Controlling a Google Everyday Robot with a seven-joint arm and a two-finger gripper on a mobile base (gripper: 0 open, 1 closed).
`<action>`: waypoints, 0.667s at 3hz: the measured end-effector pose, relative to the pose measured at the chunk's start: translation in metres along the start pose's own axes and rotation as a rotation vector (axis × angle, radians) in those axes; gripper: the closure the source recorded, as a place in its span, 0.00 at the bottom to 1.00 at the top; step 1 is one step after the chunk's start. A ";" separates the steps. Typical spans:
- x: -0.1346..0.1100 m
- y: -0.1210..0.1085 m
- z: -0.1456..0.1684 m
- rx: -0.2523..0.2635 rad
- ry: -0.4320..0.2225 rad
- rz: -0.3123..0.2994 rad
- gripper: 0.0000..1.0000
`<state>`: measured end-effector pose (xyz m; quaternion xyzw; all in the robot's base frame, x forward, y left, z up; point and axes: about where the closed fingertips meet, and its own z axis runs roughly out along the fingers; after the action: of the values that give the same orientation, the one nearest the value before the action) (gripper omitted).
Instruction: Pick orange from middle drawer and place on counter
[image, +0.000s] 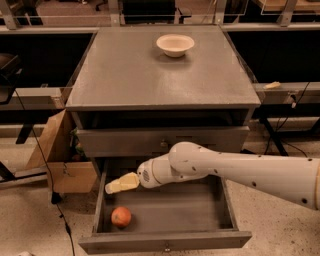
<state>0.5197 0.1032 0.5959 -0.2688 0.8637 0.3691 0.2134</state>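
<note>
Though near orange (121, 217), end effector (109, 188) apart.

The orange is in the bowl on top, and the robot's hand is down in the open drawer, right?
Not quite. The camera view shows the orange on the floor of the open drawer, not in the bowl. The gripper is indeed down in that drawer.

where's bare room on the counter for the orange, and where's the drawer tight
The counter is bare across its front, left and right; only the cream bowl sits near the back edge. In the open drawer, the floor right of the orange is free. It is crowded at the drawer's left, where the tool hangs near the orange.
</note>
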 end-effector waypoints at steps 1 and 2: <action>0.009 0.002 0.031 -0.085 0.033 -0.155 0.00; 0.027 -0.004 0.052 -0.110 0.041 -0.244 0.00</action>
<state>0.5106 0.1316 0.5451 -0.3904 0.8073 0.3815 0.2242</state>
